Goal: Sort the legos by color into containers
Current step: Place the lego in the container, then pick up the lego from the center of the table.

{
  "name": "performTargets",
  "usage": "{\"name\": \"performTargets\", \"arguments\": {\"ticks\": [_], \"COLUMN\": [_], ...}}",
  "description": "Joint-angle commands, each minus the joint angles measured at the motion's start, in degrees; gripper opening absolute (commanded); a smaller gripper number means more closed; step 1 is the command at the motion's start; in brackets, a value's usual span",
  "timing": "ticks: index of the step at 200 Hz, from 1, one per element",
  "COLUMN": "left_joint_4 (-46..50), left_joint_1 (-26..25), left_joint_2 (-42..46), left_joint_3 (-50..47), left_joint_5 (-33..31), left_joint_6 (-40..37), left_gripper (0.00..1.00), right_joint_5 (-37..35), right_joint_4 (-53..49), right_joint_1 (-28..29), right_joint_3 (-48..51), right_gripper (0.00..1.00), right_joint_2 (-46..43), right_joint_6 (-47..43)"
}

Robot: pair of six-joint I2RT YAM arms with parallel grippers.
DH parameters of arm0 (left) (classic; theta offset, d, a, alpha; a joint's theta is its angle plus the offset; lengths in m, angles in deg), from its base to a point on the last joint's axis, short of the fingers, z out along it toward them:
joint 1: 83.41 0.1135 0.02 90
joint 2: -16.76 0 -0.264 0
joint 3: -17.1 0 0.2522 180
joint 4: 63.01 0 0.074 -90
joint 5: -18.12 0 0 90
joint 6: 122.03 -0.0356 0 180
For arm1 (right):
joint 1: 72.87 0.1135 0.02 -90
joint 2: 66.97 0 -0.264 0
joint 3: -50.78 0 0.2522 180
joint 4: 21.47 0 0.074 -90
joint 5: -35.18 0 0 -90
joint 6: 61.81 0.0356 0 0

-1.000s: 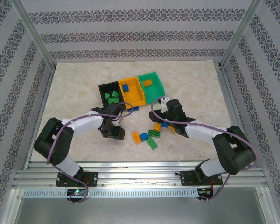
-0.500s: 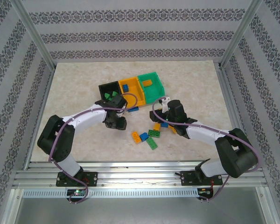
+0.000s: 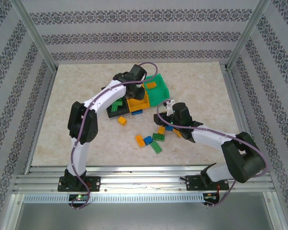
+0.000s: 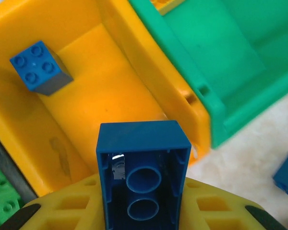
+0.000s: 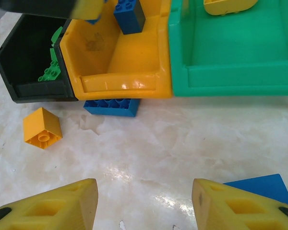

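Note:
My left gripper (image 4: 143, 203) is shut on a blue lego (image 4: 143, 143), held hollow side toward the camera above the orange-yellow bin (image 4: 115, 91). A second blue brick (image 4: 38, 72) lies inside that bin. In the top view the left gripper (image 3: 133, 88) hangs over the joined bins: orange-yellow (image 3: 140, 100), green (image 3: 162, 96), and the black one largely under the arm. My right gripper (image 5: 144, 191) is open above bare table in front of the bins, and appears in the top view as right gripper (image 3: 169, 115). Green bricks (image 5: 50, 72) lie in the black bin (image 5: 33, 88).
A blue brick (image 5: 113, 106) lies against the orange-yellow bin's front wall, an orange brick (image 5: 42, 127) sits left of it, and another blue brick (image 5: 261, 187) is beside my right finger. Several mixed bricks (image 3: 151, 140) lie between the arms. A yellow brick (image 5: 228, 5) sits in the green bin (image 5: 230, 72).
The left arm swung from the table by the loose bricks up over the bins with the blue brick. An orange brick now shows where it had been. The right arm barely moved.

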Motion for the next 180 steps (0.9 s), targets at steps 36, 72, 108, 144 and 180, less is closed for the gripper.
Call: {"name": "performTargets", "arguments": {"ticks": [36,72,108,144,180], "left_joint_4": [6.0,0.1,-10.7,-16.1,-10.2], "left_joint_1": [2.2,2.1,1.5,1.5,1.6], "left_joint_2": [-2.9,4.2,13.9,20.5,23.7], "left_joint_3": [4.9,-3.6,-17.1,-26.7,-29.4], "left_joint_5": [0.4,1.2,2.1,2.9,3.1], "left_joint_6": [-3.3,-2.5,-3.6,-4.5,-8.5], "left_gripper": [0.55,0.65,0.65,0.65,0.65], "right_joint_5": [0.6,0.7,1.0,1.5,1.1], "right_joint_4": [0.5,-0.7,-4.8,-8.1,-13.4], "right_joint_1": [-1.0,-2.1,-6.8,-9.2,-9.4], "right_joint_3": [0.7,0.0,-1.5,-3.7,-7.4], "right_gripper": [0.55,0.55,0.57,0.59,0.60], "right_joint_2": [-1.3,-0.2,1.3,4.0,6.3], "right_joint_6": [0.7,0.8,0.9,-0.1,-3.5]}}
